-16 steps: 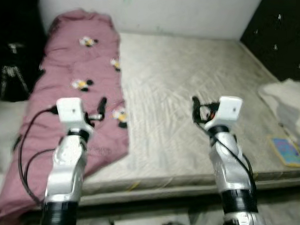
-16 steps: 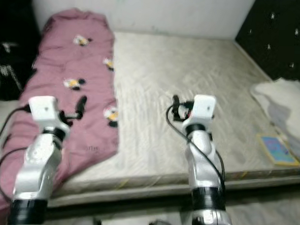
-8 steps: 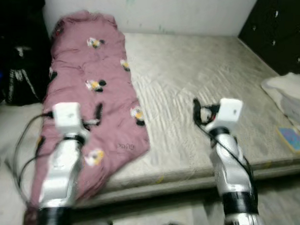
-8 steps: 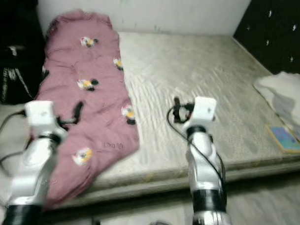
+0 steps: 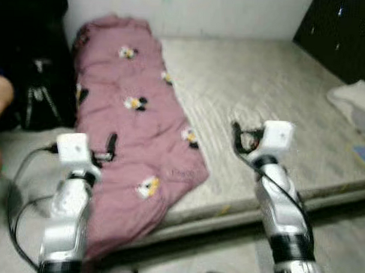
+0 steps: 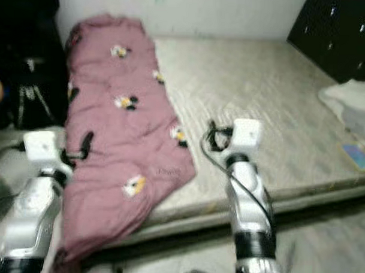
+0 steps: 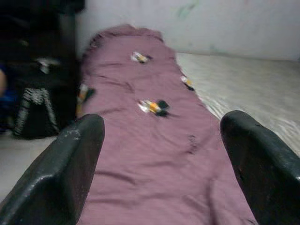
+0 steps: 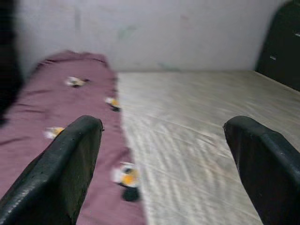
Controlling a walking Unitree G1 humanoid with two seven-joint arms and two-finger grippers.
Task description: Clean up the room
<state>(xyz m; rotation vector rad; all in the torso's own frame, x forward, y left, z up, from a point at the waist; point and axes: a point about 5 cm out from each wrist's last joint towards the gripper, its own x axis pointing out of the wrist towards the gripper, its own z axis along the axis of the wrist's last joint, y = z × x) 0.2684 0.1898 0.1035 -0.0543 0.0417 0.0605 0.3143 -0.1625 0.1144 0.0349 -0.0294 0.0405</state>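
Soft, even indoor light; motion blur throughout, perhaps from walking.

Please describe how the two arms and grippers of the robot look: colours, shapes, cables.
Both arms have silver, rounded shells with a black band near the base. Each wrist carries a white box with looping black cables. The left gripper and right gripper each have two long black fingers.

A soft pink cloth quilt (image 5: 134, 141) lies on a matt, ribbed grey mattress (image 5: 279, 104).
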